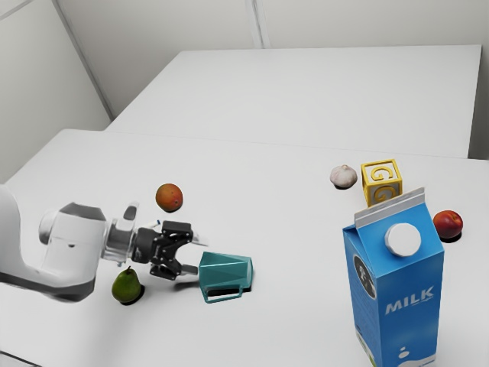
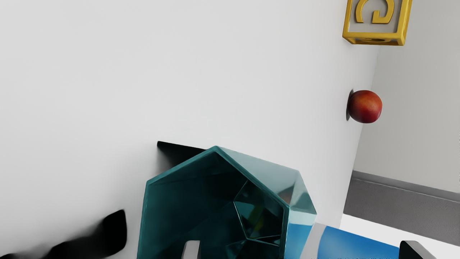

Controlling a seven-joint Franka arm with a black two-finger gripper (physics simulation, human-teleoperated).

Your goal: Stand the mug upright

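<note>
The teal, faceted, glossy mug (image 1: 227, 269) lay on its side on the white table (image 1: 283, 199), not upright. Its open mouth faced the black two-finger gripper (image 1: 195, 254), and its angular handle (image 1: 225, 299) was on the side nearest the exterior camera. The gripper's two fingers stood spread wide, with nothing pinched between them. In the wrist view, one fingertip (image 2: 191, 250) overlapped the dark opening of the mug, while the other (image 2: 413, 250) stood outside the mug's outline. Whether the nearer finger touched the rim could not be told.

The smooth green pear (image 1: 127, 286) sat just beside the arm (image 1: 76, 248), on the side nearer the exterior camera, and the round orange-red fruit (image 1: 169, 197) rested on the arm's far side. Well apart from the mug, toward the exterior view's right, stood the tall blue milk carton (image 1: 397, 294) with its round white cap (image 1: 403, 239). Behind the carton were the whitish garlic bulb (image 1: 344, 177), the yellow-framed block (image 1: 381, 182) bearing a letter G, and the round dark-red fruit (image 1: 448, 224). The block stood between the garlic and the dark-red fruit.
</note>
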